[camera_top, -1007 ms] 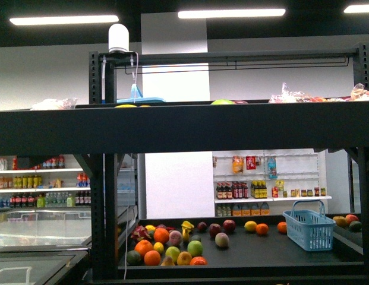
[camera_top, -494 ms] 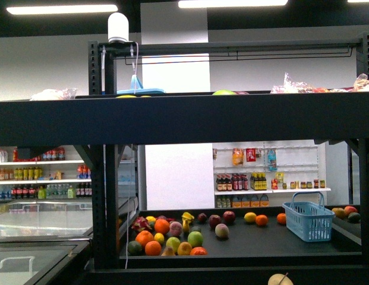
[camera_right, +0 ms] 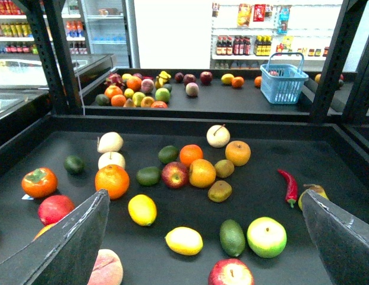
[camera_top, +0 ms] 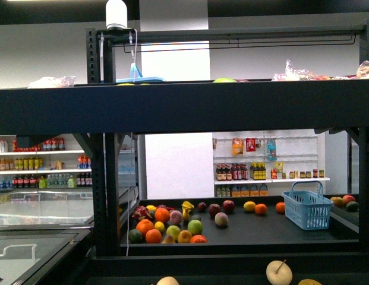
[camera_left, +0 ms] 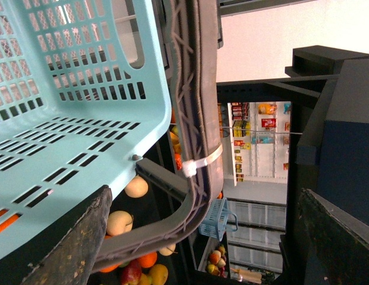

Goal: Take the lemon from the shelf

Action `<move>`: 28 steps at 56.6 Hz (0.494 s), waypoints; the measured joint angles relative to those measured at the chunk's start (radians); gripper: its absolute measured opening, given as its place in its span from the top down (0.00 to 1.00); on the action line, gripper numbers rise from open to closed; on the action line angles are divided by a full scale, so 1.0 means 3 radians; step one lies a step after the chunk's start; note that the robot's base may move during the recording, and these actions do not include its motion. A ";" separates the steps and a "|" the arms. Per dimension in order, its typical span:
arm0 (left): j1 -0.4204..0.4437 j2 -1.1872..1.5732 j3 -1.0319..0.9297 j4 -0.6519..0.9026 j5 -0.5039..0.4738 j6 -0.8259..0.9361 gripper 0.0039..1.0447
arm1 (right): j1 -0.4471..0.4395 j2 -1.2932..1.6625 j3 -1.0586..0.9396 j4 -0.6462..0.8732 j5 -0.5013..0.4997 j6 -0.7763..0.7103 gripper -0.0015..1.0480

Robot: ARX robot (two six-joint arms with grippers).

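Right claw (camera_right: 203,193): released, fingers spread wide, nothing between them. It hangs above the fruit and touches none of it.
Left claw (camera_left: 203,191): fingers apart, so I read it as released. The light blue basket (camera_left: 71,113) fills the view just in front of it, and its grey handle (camera_left: 193,119) crosses between the fingers. How the basket is carried I cannot tell.
Lemon (camera_right: 142,209): bright yellow oval lying on the worktop, nearer my left finger, just below the large orange (camera_right: 112,180). It is free on all sides.
Second yellow fruit (camera_right: 184,240): paler oval near the lemon, beside the dark green avocado (camera_right: 232,237). It could also be a lemon; from here I cannot rule it out.
Worktop (camera_right: 350,178): dark flat tier, loosely strewn with apples, oranges, pears and a red chilli (camera_right: 289,186).
Shelf (camera_top: 172,110): black rack with thick edges and perforated uprights. Neither arm shows in the front view.
Done: the right claw faces the correct tier, with the lemon in view.
Left: everything that counts. I judge the claw must centre over the lemon, come down, close on it and lift it clear of the shelf.
Risk: the large orange lies close; a finger may nudge it on the way down.
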 joint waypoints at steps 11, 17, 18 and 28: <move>-0.0080 0.0266 0.0380 -0.0135 -0.0109 0.0027 0.07 | 0.0000 0.0000 0.0000 0.0000 0.0000 0.0000 0.07; -0.0079 0.0356 0.0488 -0.0205 -0.0197 0.0061 0.07 | 0.0000 0.0000 0.0000 0.0000 0.0000 0.0000 0.07; -0.0079 0.0365 0.0498 -0.0210 -0.0200 0.0062 0.07 | 0.0000 0.0000 0.0000 0.0000 0.0000 0.0000 0.07; -0.0093 0.0559 0.0641 -0.0262 -0.0277 0.0107 0.07 | 0.0000 0.0000 0.0000 0.0000 0.0000 0.0000 0.07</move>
